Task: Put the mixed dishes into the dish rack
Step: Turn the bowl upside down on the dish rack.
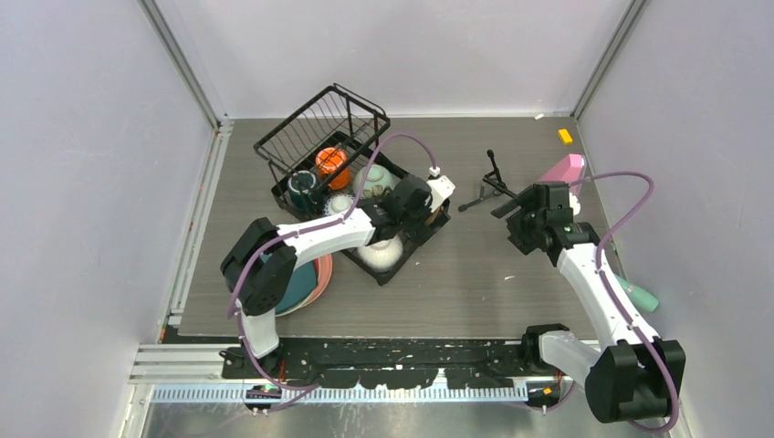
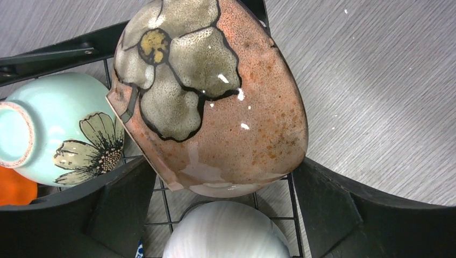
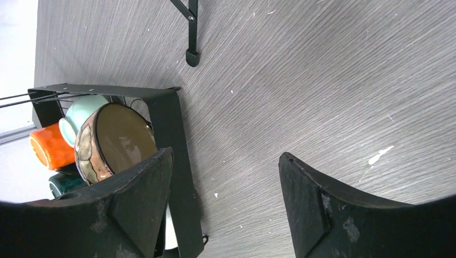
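The scene is lit brightly and evenly from above, and only faint, soft shadows are cast on the table point(image 1: 511, 274) beneath the arms. Small white glints are seen on the glazed tan bowl point(image 2: 226, 107). The dark fingers point(image 2: 333, 215) along the lower edge of both wrist views are rendered soft and bowed. Beyond the table's left edge, the right wrist view is washed out.

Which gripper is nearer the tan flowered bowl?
Left. The left gripper hangs right over the tan flowered bowl in the dish rack; the right gripper is outside the rack.
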Robot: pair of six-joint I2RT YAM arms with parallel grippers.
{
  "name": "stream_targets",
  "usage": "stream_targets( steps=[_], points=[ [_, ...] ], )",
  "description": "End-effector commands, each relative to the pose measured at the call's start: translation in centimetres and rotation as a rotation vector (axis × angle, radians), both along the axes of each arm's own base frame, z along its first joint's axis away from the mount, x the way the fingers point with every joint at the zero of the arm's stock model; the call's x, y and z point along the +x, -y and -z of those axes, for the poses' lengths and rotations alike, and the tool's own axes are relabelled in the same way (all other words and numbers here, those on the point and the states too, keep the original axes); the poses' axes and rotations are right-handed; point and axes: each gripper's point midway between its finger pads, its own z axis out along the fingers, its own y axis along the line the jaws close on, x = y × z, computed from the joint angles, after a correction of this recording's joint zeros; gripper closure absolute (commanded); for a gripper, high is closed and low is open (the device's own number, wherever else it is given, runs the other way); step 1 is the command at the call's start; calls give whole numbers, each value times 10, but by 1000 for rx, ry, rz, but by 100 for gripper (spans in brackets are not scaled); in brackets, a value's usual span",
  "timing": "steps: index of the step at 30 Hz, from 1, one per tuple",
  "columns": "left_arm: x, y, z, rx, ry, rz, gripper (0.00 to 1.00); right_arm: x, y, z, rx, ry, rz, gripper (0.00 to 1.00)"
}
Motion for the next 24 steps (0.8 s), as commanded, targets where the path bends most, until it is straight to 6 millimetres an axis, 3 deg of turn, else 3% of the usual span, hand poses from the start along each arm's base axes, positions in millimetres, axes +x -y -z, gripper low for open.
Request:
stream_targets(
  steps=[1, 14, 19, 24],
  points=[
    [-16, 2, 23, 48, -69, 46, 4, 14, -5, -15, 59, 62, -10, 23],
    [6, -28, 9, 388, 160, 51, 18, 12, -9, -5, 75, 64, -42, 23],
    [11, -35, 3, 433, 212, 39, 23, 12, -9, -4, 67, 64, -49, 23],
    [20, -40, -14, 468, 291, -4, 26, 10, -10, -1, 69, 59, -57, 23]
  ],
)
